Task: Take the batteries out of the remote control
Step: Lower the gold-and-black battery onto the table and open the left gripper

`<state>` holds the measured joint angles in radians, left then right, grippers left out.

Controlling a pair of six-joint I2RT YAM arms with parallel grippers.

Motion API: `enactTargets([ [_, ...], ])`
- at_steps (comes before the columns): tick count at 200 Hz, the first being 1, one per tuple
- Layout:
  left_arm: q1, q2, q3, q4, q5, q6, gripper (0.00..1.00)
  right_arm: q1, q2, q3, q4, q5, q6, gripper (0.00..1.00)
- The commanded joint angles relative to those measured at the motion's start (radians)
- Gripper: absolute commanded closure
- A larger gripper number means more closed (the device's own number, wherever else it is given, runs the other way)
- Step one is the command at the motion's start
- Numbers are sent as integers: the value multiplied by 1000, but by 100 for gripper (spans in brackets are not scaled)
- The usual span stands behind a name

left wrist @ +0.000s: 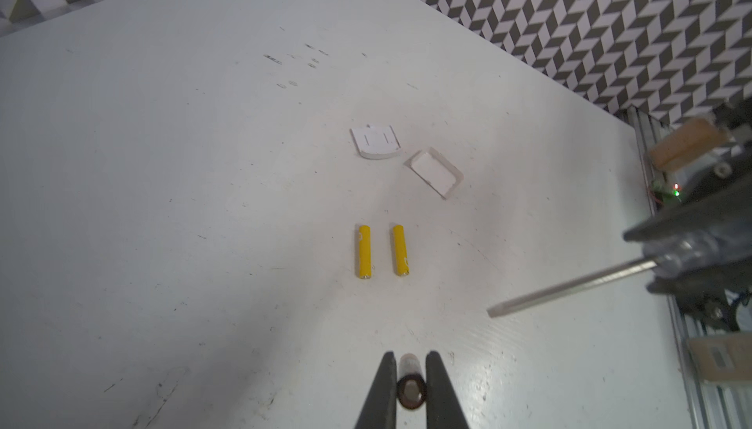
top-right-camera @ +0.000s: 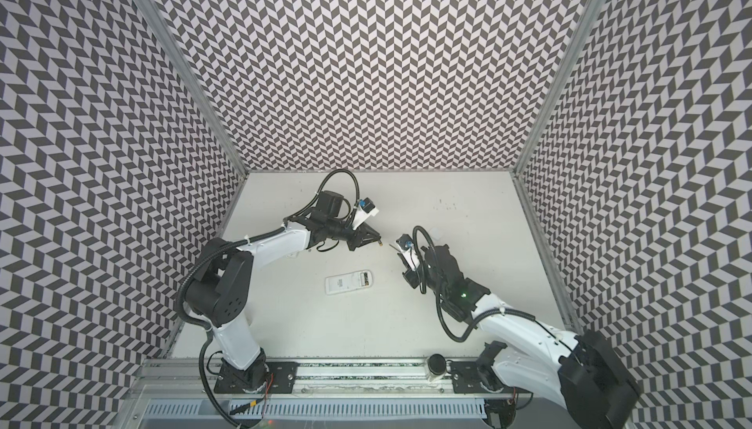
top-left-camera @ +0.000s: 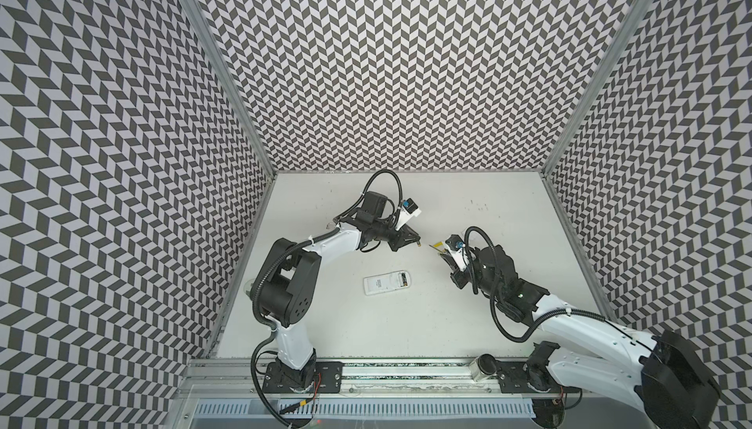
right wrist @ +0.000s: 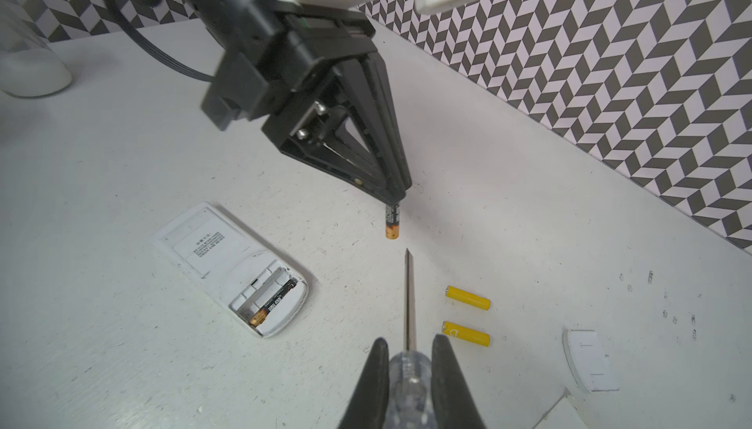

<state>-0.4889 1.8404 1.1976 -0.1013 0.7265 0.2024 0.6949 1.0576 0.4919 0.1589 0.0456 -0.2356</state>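
Left pincer (right wrist: 396,200) clamped black orange-tipped battery (right wrist: 392,223) | right pincer (right wrist: 409,349) clamped screwdriver (right wrist: 408,296) | twin battery (right wrist: 273,300) sat in remote (right wrist: 211,252) | two yellow batteries (right wrist: 468,297) (right wrist: 467,333) lay near remote

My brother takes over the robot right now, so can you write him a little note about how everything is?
Left gripper: shut on the held battery, a black one, away from the remote.
Right gripper: shut on the screwdriver.
Remote: face down on the table, compartment open, with the last battery inside.
Yellow batteries: side by side on the table, with the cover lying near them.
Done: cover off, one black battery out.
Left: set the held battery down, then take out the last battery.
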Motion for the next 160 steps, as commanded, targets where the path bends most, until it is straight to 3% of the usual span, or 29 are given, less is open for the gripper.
enactTargets([
  [1, -2, 93, 41, 100, 3, -212, 85, -6, -59, -29, 19, 47, 20, 100],
  [15, -6, 138, 45, 114, 0, -271, 85, -6, -73, -39, 25, 60, 30, 100],
  [54, -14, 183, 43, 108, -25, -282, 82, -7, -71, -39, 16, 62, 28, 100],
  [66, -16, 182, 36, 109, -64, -280, 78, -9, -64, -37, 20, 55, 28, 100],
  [113, 6, 164, -57, 153, -142, -315, 77, -12, -48, -34, 27, 36, 28, 100],
  [160, 24, 144, -64, 136, -146, -301, 71, -13, -11, -24, 9, -8, 29, 100],
])
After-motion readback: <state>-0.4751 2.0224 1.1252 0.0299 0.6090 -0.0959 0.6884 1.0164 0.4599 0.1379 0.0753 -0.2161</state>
